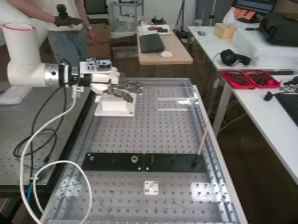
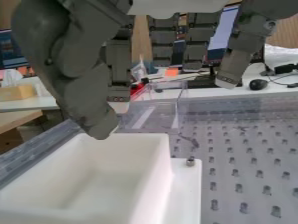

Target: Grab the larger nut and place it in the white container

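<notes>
In the high view the hand (image 1: 118, 91) is over the white container (image 1: 114, 108), near the bench's far end. The wrist view has the hand (image 2: 86, 95) with fingers hanging fairly straight and spread; nothing is visible between them and the thumb. Below the thumb tip lies the open white container (image 2: 123, 175), its visible inside plain white. I cannot see the larger nut on the bar or in the container. On the black bar (image 1: 173, 162) stand the bearing (image 1: 134, 159) and the smaller nut (image 1: 91, 158).
A thin wooden stick (image 1: 203, 142) stands at the bar's right end. A small white plate (image 1: 151, 187) lies nearer than the bar. Clear raised edges run along the perforated bench (image 1: 146, 135). A small metal screw-like piece (image 2: 190, 161) is on the container's flange.
</notes>
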Tool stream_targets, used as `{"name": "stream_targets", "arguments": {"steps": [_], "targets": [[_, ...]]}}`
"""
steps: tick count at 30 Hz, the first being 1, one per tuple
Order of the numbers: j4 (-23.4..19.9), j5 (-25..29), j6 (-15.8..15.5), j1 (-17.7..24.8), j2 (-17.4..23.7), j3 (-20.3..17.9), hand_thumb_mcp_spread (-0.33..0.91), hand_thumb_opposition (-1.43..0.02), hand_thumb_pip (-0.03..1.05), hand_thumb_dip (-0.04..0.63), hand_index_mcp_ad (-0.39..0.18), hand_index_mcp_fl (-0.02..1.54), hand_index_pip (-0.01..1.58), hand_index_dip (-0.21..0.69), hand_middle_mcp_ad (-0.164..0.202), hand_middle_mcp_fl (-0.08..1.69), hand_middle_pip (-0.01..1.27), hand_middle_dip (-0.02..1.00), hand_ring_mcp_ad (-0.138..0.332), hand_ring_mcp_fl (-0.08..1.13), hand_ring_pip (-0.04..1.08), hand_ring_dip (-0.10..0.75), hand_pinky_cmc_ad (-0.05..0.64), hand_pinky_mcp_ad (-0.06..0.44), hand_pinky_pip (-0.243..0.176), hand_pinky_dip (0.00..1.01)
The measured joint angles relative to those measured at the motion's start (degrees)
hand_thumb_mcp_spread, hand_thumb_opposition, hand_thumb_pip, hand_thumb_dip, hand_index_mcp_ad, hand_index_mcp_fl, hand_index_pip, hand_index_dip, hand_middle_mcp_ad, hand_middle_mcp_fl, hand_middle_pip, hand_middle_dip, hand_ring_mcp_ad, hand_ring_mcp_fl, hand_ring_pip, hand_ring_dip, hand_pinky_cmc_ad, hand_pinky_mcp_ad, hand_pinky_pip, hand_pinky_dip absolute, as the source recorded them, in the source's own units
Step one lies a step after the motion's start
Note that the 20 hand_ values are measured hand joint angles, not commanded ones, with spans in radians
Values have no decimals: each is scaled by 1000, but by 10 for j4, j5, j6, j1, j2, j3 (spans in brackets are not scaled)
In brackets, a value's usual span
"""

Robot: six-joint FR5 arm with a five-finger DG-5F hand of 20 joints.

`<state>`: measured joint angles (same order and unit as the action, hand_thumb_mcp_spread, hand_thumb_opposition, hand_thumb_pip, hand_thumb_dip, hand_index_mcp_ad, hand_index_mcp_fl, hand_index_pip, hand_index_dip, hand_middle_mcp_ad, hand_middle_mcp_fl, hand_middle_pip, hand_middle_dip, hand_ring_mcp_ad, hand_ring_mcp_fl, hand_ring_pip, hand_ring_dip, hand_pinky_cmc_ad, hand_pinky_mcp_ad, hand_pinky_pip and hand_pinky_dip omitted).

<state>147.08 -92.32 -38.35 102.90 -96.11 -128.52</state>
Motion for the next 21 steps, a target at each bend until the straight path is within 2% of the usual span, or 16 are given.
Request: {"name": "stream_targets", "arguments": {"steps": [5,8,13,17,19,21], "targets": [[5,8,1,-17,28,8,326,-866,820,206,-185,37,1396,-178,75,12,138,199,133,5,230,120,332,297,-84,740],[27,10,1,-40,50,34,300,-864,820,206,-188,35,1325,-194,70,12,141,192,131,5,232,120,330,293,-86,744],[67,-10,-1,-100,68,97,269,-864,810,206,-182,26,1084,-204,75,12,141,195,133,5,218,120,330,293,-91,747],[87,-32,0,-141,68,133,265,-867,747,206,-185,24,860,-202,72,12,143,199,129,0,190,120,330,293,-89,747],[103,-45,2,-168,67,158,225,-869,728,204,-182,24,709,-202,72,12,138,195,129,3,164,120,332,297,-89,749],[119,-50,1,-189,66,181,206,-848,686,204,-173,24,576,-199,75,10,140,211,138,2,148,117,332,295,-106,745]]}}
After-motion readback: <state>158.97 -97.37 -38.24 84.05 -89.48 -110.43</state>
